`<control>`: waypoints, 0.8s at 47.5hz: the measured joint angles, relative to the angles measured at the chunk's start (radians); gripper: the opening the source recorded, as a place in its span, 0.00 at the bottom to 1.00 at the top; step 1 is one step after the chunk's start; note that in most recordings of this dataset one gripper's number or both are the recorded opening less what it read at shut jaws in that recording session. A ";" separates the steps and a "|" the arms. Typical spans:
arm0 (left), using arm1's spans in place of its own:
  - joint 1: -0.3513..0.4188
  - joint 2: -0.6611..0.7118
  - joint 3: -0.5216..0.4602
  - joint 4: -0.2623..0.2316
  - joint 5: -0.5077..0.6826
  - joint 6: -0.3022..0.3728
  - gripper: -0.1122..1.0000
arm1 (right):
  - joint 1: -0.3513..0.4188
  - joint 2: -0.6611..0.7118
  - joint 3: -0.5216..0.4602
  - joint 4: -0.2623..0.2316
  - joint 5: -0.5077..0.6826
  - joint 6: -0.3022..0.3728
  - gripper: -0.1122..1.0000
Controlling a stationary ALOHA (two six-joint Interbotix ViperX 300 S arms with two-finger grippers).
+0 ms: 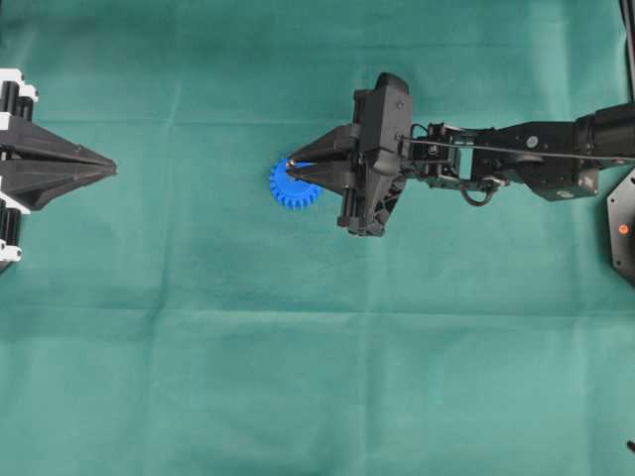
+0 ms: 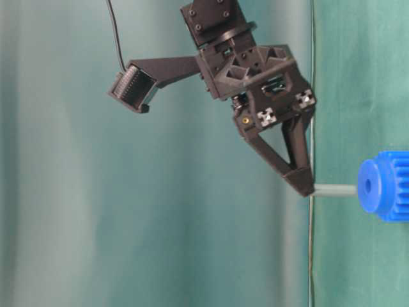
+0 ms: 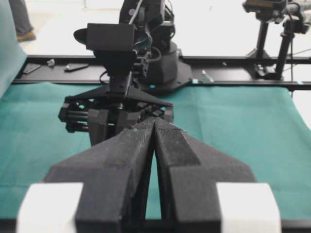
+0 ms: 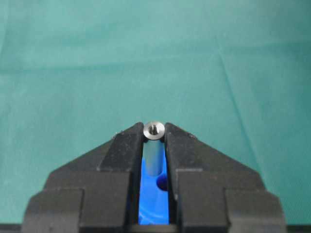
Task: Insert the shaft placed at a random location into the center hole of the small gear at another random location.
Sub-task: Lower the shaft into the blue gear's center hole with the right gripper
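Note:
The small blue gear [image 1: 286,187] lies flat on the green cloth, partly under my right gripper [image 1: 293,162]. That gripper is shut on the shaft [image 4: 154,148], a short silver pin held upright by its top end between the fingertips [image 4: 154,130]. In the table-level view the shaft [image 2: 335,190] reaches from the fingertips to the gear's raised hub [image 2: 377,185]. In the right wrist view the shaft's lower end sits just left of the dark center hole [image 4: 163,183], which still shows. My left gripper [image 1: 111,169] is shut and empty at the far left edge, also seen in its own view [image 3: 154,121].
Green cloth [image 1: 317,377] covers the whole table. The right arm [image 1: 516,154] stretches in from the right edge. A black base part [image 1: 623,228] sits at the far right edge.

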 measured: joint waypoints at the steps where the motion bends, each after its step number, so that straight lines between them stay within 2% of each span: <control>1: 0.000 0.000 0.000 0.000 0.000 0.000 0.10 | 0.000 0.000 0.002 -0.002 0.003 0.002 0.22; 38: 0.000 0.000 0.000 0.002 0.000 -0.002 0.10 | 0.000 0.025 0.000 -0.002 0.011 0.002 0.22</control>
